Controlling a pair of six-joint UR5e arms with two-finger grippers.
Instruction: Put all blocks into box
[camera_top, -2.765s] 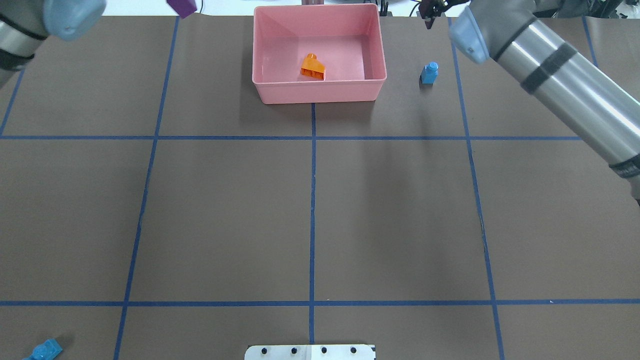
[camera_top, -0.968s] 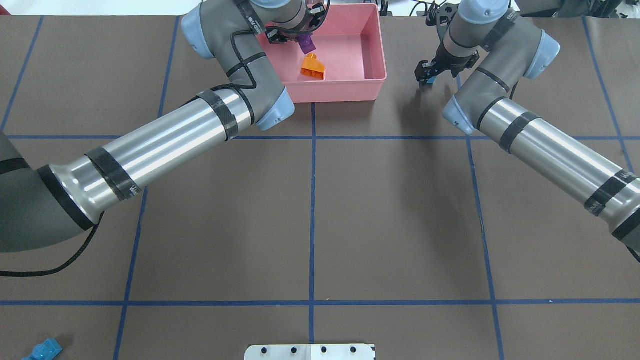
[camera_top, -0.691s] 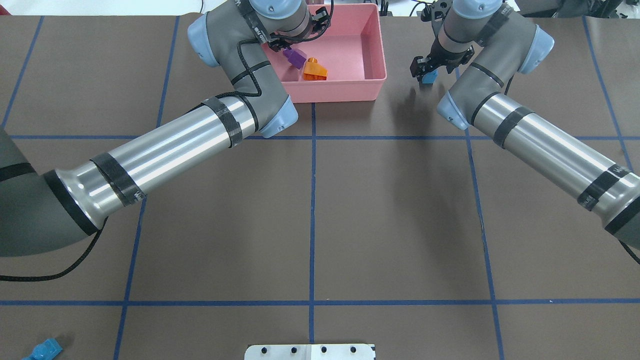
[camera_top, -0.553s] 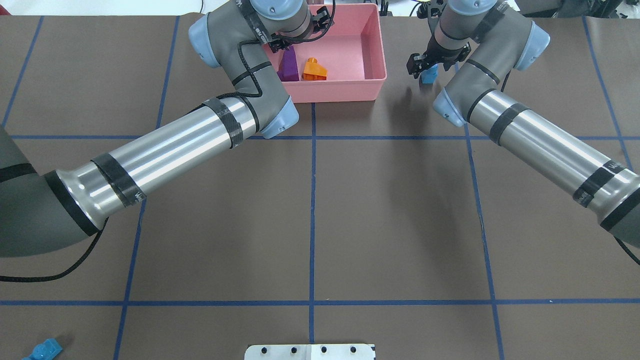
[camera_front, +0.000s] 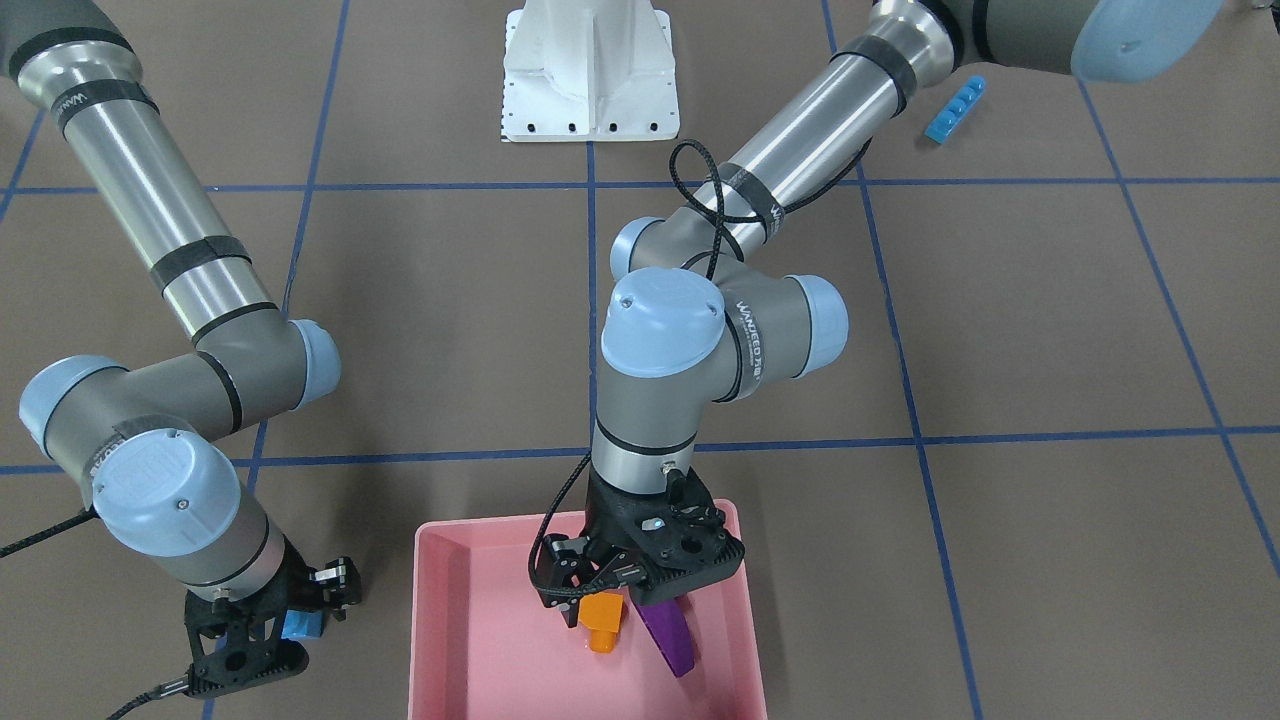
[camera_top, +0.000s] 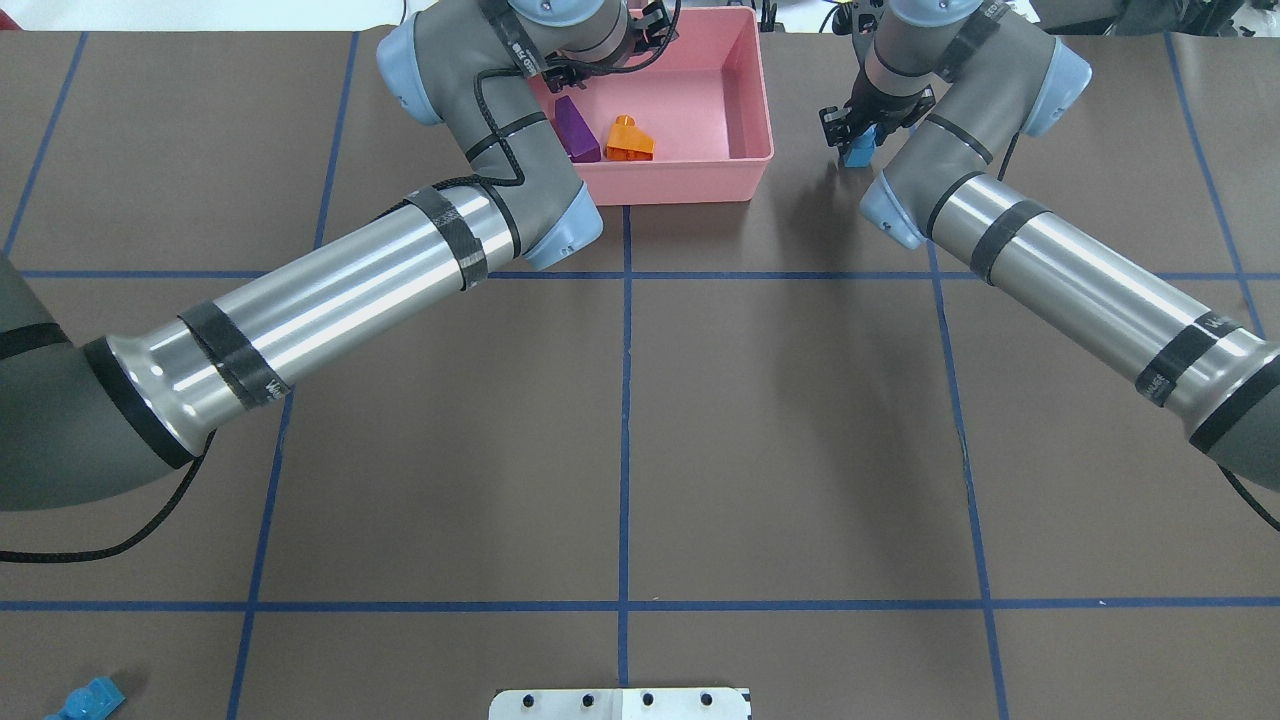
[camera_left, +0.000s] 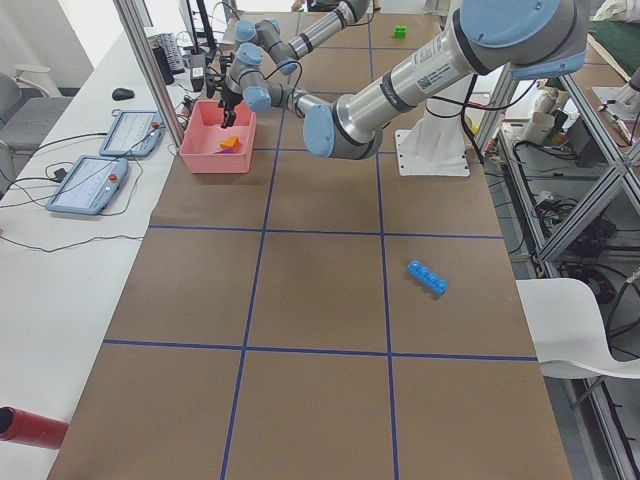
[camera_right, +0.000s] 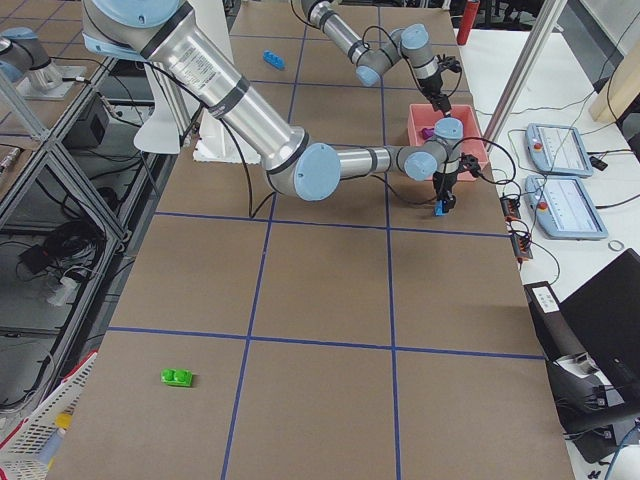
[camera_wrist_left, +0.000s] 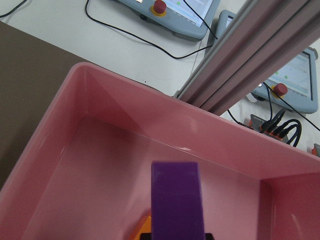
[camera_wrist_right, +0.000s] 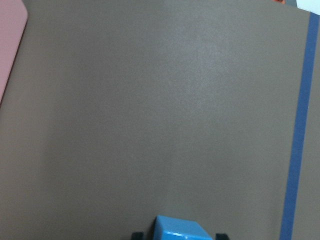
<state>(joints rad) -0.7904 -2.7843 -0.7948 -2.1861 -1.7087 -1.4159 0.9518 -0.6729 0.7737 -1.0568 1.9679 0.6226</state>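
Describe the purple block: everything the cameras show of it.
The purple block is an opaque, glossy plastic brick, elongated, showing smooth flat faces. It leans tilted inside the pink box, lower end toward the floor, beside the orange block. The left gripper has its fingers beside its upper end; they are open and do not clamp it.

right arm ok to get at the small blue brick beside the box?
Likely yes. The right gripper is down over the small blue brick, straddling it, and the pink box stands apart, so nothing seems to block it.
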